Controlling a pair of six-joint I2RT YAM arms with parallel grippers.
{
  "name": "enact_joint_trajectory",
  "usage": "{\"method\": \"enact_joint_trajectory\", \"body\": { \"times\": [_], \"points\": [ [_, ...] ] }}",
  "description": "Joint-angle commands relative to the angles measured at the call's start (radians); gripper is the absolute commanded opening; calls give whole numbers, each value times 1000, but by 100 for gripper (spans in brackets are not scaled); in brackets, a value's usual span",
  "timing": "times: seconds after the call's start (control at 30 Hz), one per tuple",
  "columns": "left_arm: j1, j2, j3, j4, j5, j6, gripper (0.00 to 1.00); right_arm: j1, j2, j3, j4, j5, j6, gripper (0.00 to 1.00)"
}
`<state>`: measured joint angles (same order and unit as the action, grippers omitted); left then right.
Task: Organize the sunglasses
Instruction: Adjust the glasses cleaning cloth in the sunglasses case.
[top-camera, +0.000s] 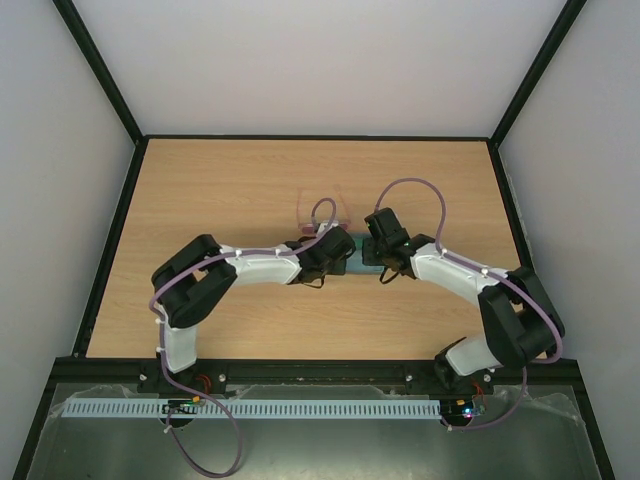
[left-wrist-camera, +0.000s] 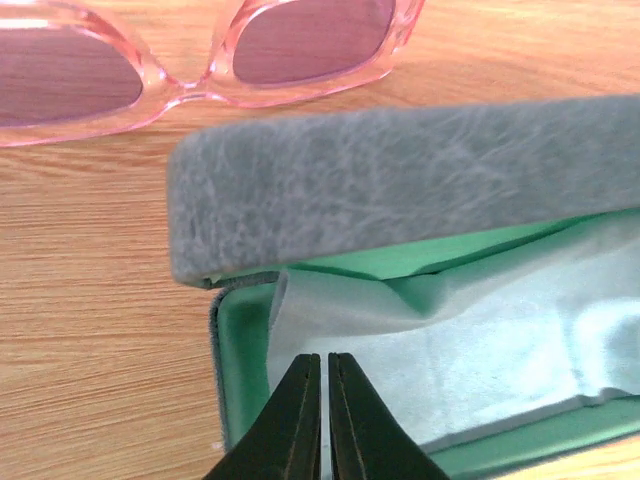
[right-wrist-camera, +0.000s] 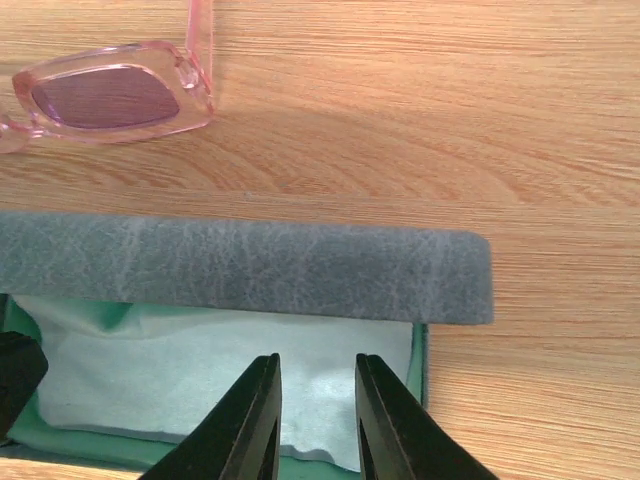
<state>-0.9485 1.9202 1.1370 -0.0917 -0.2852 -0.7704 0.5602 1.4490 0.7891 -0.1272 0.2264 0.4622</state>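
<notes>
The sunglasses (top-camera: 322, 210), with a pink translucent frame and purple lenses, lie on the table just beyond the open blue-grey case (top-camera: 357, 256). They show at the top of the left wrist view (left-wrist-camera: 200, 60) and at the top left of the right wrist view (right-wrist-camera: 110, 95). The case lid (left-wrist-camera: 400, 190) stands up, and a light-blue cloth (left-wrist-camera: 480, 350) lies in the green lining. My left gripper (left-wrist-camera: 326, 400) is shut, its tips over the case's left end and the cloth. My right gripper (right-wrist-camera: 318, 400) is open and empty over the cloth (right-wrist-camera: 200, 370) at the case's right end.
The wooden table (top-camera: 230, 190) has a black raised border and white walls round it. The two arms meet at the case in the middle. My left gripper's dark finger (right-wrist-camera: 15, 375) shows at the left edge of the right wrist view.
</notes>
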Motion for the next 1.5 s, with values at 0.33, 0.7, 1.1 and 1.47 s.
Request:
{"method": "enact_joint_trajectory", "body": {
  "times": [0.33,0.7,1.1,1.47],
  "points": [
    [-20,-23,-12,26,26,-11,9,6,106,-29,48,-15,53,18],
    [0,-104,-97,51,10,-10,10,7,139,-45,45,16,60,19],
    [85,-238,-233,81,12,-2,10,7,125,-63,-2,85,74,24],
    [182,-372,-303,76,27,20,11,7,-35,-87,-79,97,80,27]
  ]
}}
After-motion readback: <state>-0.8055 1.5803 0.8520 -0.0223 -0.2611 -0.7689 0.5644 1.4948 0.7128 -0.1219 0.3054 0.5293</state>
